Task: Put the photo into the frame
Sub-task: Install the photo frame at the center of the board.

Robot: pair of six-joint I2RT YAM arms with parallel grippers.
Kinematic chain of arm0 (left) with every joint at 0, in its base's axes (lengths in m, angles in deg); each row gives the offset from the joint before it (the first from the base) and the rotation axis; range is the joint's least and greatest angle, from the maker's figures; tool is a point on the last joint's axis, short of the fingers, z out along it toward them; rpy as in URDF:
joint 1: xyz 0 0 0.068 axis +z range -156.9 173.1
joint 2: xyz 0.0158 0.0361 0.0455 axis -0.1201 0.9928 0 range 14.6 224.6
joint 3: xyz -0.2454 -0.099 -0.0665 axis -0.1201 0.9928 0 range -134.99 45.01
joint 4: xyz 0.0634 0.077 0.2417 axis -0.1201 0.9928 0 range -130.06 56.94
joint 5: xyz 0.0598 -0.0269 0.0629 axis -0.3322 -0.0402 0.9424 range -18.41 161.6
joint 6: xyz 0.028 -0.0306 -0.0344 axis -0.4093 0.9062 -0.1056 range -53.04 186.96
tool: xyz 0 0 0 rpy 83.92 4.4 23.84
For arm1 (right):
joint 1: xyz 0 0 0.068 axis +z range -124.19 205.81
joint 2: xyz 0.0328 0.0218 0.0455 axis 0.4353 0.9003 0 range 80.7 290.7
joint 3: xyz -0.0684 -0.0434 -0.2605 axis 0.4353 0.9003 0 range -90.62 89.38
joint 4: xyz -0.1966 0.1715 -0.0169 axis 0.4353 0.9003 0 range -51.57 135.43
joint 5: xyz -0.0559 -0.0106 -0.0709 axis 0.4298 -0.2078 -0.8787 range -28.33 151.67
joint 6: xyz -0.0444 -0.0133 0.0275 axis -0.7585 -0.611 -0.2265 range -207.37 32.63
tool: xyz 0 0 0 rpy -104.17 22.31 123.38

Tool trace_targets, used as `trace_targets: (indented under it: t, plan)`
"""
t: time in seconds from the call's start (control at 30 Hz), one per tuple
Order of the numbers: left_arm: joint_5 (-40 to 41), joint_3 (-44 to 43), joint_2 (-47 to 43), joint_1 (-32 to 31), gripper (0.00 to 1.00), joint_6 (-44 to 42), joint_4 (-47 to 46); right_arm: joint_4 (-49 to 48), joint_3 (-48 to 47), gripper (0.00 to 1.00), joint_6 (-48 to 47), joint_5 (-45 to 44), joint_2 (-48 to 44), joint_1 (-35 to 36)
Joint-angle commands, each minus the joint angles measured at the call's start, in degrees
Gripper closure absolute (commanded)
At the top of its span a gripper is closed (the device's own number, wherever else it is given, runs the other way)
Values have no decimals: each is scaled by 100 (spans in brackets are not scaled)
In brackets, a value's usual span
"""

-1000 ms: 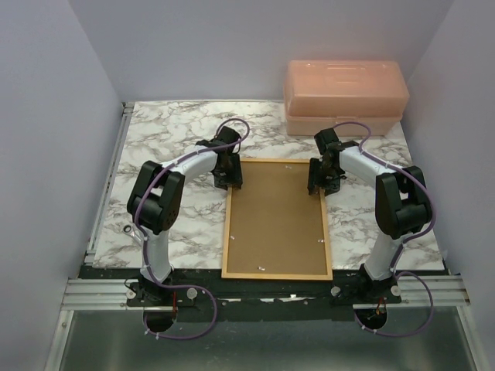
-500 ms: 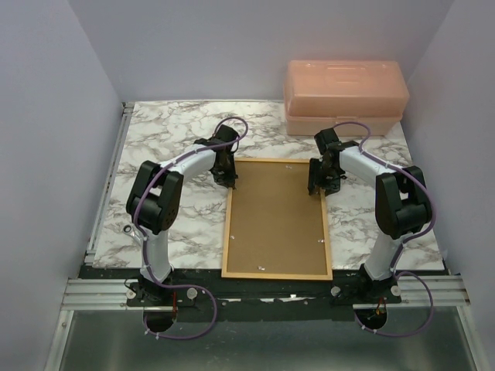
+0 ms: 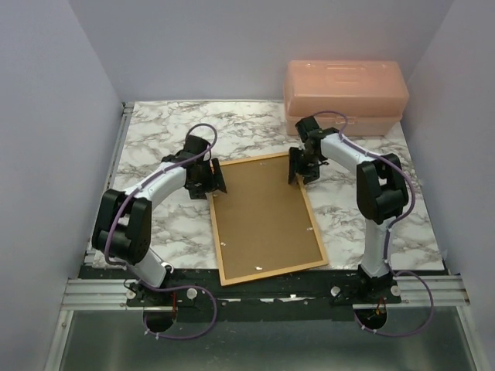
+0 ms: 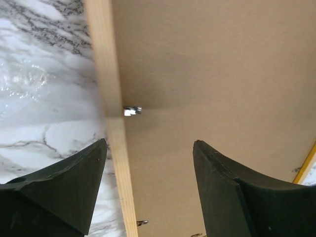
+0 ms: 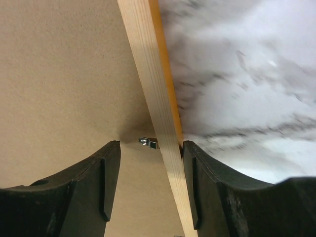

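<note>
The frame [image 3: 215, 236] lies back side up on the marble table, turned at a slant, with its brown backing board [image 3: 263, 216] showing. The photo is hidden. My left gripper [image 3: 213, 179] is at the frame's far left corner. It is open and straddles the pale left rail [image 4: 111, 98], with one finger over the marble and the other over the board [image 4: 207, 74]. My right gripper [image 3: 298, 171] is at the far right corner. It is open across the right rail [image 5: 150, 74], and its outer finger touches the rail's orange edge.
A pink translucent plastic box [image 3: 345, 97] stands at the back right, just beyond the right gripper. Small metal tabs [image 4: 132, 111] [image 5: 148, 142] stick out from the rails over the board. White walls close in the marble table [image 3: 162, 139] on three sides.
The frame's far end has swung to the left, so it now lies skewed. Both grippers moved left with that end.
</note>
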Motion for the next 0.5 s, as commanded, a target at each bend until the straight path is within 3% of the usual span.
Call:
trace_targets:
  t: [0.0, 0.2, 0.3, 0.47]
  plan:
    - [-379, 606, -642, 85, 28, 117, -166, 169, -884, 41, 129, 271, 576, 365]
    - [-178, 1645, -1114, 90, 34, 605, -146, 515, -1906, 39, 195, 75, 1056, 504]
    - [-192, 1936, -1148, 73, 39, 740, -226, 604, -2026, 30, 169, -189, 938, 505]
    - [-323, 1954, -1515, -58, 35, 716, -340, 677, -1849, 22, 158, -623, 553, 507]
